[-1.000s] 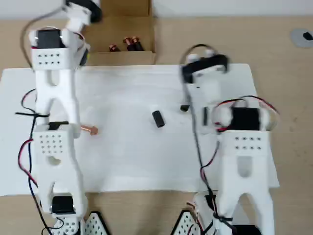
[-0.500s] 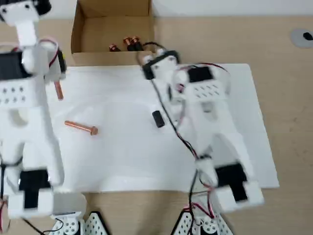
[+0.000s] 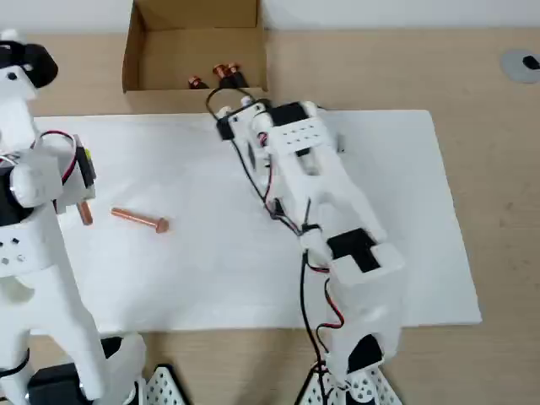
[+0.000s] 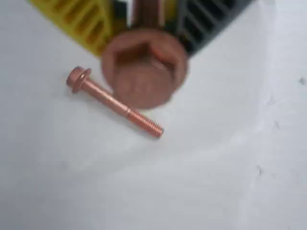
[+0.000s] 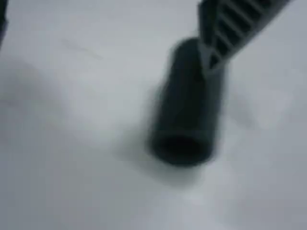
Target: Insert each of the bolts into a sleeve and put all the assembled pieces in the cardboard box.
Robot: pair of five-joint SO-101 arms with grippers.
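A robotics workbench — wooden table (image 3: 494, 160), white mat (image 3: 211, 270), exposed wiring (image 3: 304, 287).

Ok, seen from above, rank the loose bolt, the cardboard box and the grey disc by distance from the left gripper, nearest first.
From the left gripper with its held bolt, high view:
1. Loose bolt, just beside it on the white sheet.
2. Cardboard box, at the back beyond the sheet.
3. Grey disc, far off on the right side.

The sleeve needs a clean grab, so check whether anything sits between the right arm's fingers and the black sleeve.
Nothing visible does. In the right wrist view one finger stands right beside the black sleeve, which lies on the white sheet with nothing else near it.
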